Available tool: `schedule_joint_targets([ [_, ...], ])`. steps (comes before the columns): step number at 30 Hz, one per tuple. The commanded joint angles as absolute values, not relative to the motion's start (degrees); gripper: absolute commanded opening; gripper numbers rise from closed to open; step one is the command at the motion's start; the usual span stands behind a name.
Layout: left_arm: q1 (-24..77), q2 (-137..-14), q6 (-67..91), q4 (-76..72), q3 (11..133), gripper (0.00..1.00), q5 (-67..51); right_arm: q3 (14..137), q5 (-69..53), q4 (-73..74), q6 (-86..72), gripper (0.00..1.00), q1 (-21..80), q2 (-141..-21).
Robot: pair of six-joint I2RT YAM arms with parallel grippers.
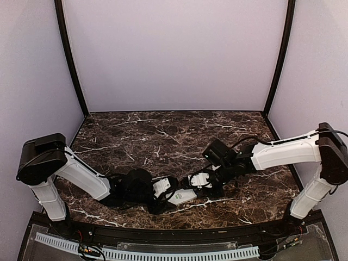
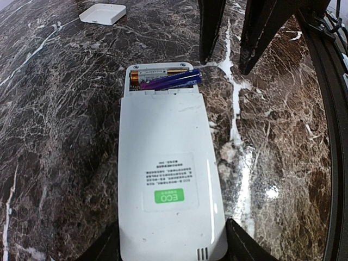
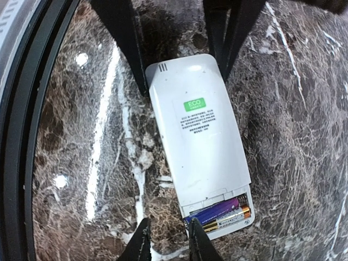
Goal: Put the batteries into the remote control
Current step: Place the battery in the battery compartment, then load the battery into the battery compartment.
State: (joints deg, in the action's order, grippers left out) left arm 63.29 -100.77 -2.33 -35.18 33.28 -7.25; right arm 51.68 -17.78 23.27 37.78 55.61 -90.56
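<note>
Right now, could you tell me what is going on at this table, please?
The left gripper clamps the foot of the remote control, which lies face down on the table. Its battery bay is open with two batteries inside, the purple one sitting askew. The right gripper is poised just beyond that end, jaws slightly apart and empty. A small white cover lies farther off.

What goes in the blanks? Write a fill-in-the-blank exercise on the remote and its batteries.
1. The remote control lies with its ____ facing up.
2. Its ECO sticker is coloured ____.
3. Its open compartment holds ____ batteries.

Missing words: back; green; two.
</note>
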Motion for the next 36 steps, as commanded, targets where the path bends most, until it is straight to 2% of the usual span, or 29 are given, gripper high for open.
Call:
schedule_joint_targets([
  [1,63.73,-101.53,-2.21,-32.95,32.26,0.63,-6.49,51.38,-15.41,20.23,49.32,0.20,56.71,-92.06],
  [7,63.77,-102.02,-2.21,-32.43,32.69,0.66,-5.43,49.53,-13.70,19.91,52.16,0.11,56.74,-91.85],
  [26,63.73,-102.66,-2.20,-32.10,33.15,0.65,-5.53,47.43,-10.91,17.00,51.86,0.11,57.51,-88.46],
  [36,63.76,-102.66,-2.21,-32.08,33.13,0.65,-5.56,46.96,-9.21,15.36,52.38,0.08,57.57,-90.72],
])
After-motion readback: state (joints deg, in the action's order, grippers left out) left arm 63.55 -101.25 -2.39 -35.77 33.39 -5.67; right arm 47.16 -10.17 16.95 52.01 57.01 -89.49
